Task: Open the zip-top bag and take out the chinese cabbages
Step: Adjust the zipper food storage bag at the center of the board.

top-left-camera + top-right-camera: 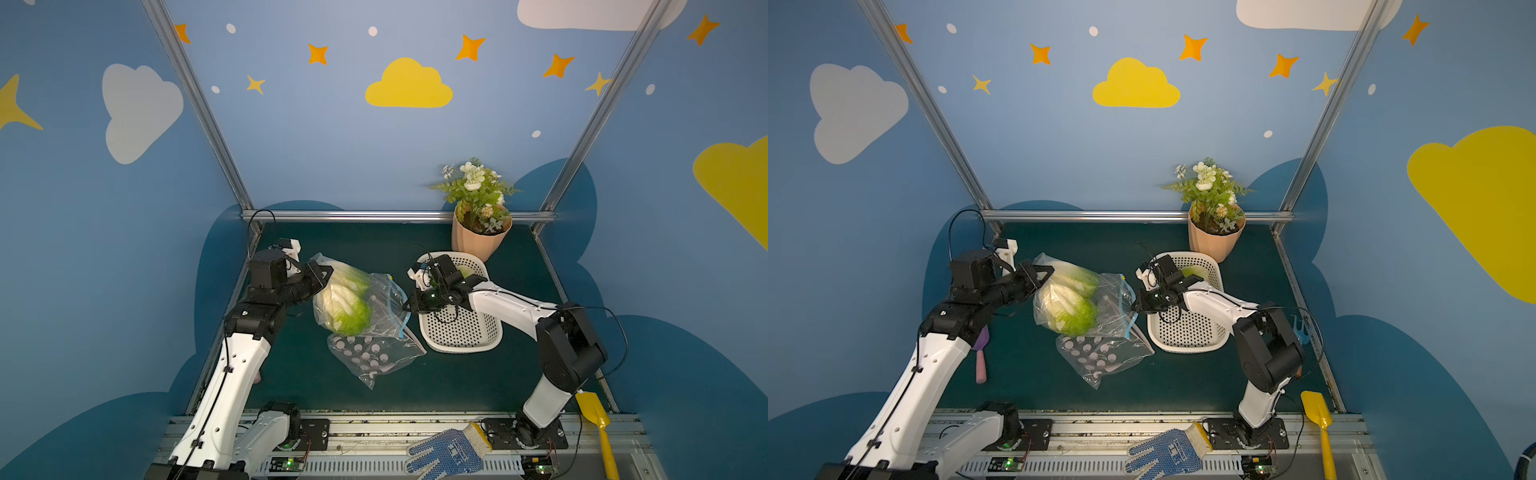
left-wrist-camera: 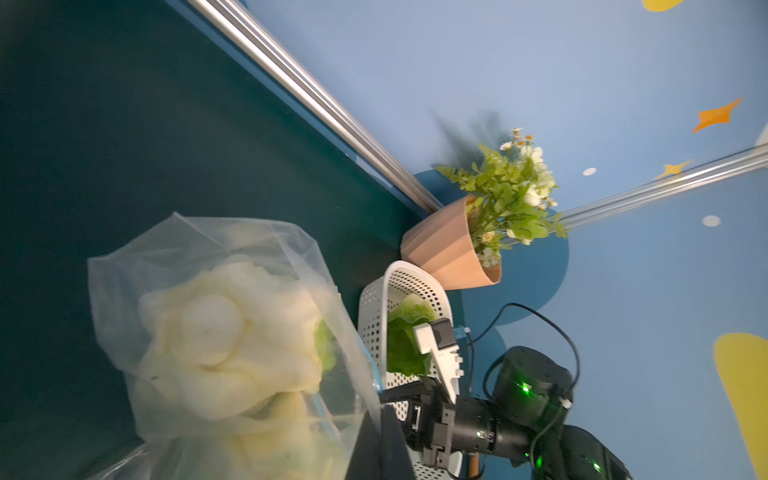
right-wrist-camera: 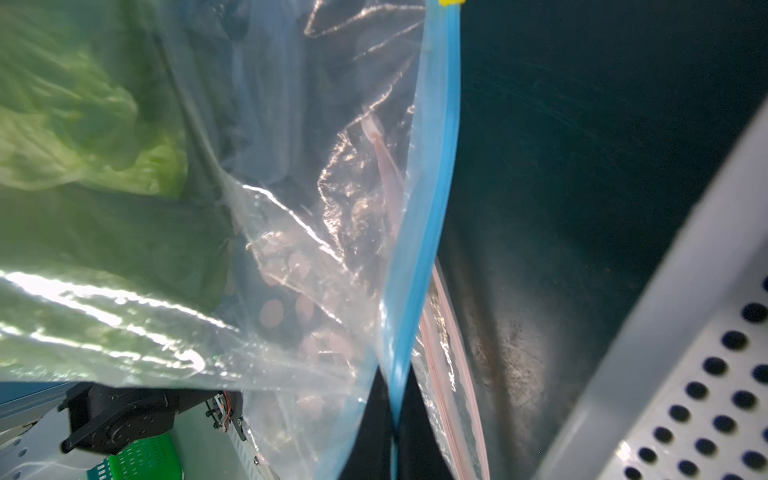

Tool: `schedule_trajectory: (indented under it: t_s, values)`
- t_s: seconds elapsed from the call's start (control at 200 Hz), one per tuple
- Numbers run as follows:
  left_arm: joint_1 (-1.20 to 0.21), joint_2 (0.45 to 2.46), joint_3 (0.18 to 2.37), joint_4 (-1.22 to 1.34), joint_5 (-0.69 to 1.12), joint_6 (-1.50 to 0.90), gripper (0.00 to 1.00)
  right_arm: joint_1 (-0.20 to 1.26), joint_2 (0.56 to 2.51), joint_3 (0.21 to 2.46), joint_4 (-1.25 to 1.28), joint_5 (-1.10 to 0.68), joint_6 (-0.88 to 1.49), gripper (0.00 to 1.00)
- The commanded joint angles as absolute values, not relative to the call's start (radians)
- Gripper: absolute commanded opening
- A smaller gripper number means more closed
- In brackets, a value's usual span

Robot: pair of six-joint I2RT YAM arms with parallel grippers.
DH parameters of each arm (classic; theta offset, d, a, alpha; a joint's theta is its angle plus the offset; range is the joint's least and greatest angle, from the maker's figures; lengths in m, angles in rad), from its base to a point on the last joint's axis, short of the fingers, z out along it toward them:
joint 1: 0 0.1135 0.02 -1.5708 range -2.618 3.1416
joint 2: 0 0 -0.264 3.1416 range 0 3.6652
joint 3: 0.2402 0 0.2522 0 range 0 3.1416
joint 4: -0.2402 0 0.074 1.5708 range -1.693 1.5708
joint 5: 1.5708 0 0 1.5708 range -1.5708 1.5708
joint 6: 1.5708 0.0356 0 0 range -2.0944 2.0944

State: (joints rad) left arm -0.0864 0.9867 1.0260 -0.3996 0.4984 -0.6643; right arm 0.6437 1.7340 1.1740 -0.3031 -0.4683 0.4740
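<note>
**Both ends of the zip-top bag (image 1: 376, 299) clamped, two chinese cabbages (image 1: 345, 303) inside**

Left pincer (image 1: 327, 270) (image 1: 1049, 270): jaws closed, nipping the clear film at the bag's closed end. In the left wrist view its dark fingers (image 2: 382, 449) sit right against the film, with the white cabbage bases just ahead of them.

Right pincer (image 1: 404, 310) (image 1: 1133, 307): jaws closed narrow on the bag's blue zip strip (image 3: 432, 208). In the right wrist view the strip runs straight out from between the fingertips.

The bag hangs stretched between the two pincers, raised off the desk (image 1: 436, 386). The two cabbages sit nearer the left pincer, bases toward it and green leaf ends away. Whether the mouth is open: cannot tell.

A third cabbage head (image 1: 466, 272) lies in the white perforated basket (image 1: 461, 336), just behind the right pincer. The right arm reaches over that basket.

Under the held bag, between the pincers, a second clear bag with pink dots (image 1: 368, 357) lies flat on the desk.

A potted white-flowered plant (image 1: 480, 237) stands beyond the basket, well apart from both pincers. A blue-dotted work glove (image 1: 444, 455) and a yellow toy shovel (image 1: 596, 415) lie by the arm bases, far from the pincers.
</note>
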Motion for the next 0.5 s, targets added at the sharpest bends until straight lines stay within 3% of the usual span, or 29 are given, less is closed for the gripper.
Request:
schedule_trajectory:
  t_s: [0.0,0.185,0.496]
  values:
    - [-0.087,0.957,1.010,-0.310,0.572,-0.678,0.05,0.649,1.736,1.194,-0.327,-0.443,0.474,0.00]
    - [-0.095,0.988,0.997,-0.284,0.648,-0.711,0.05,0.659,1.756,1.230,-0.352,-0.440,0.466,0.00]
    - [-0.109,0.981,1.045,-0.353,0.568,-0.634,0.05,0.661,1.736,1.226,-0.364,-0.408,0.466,0.00]
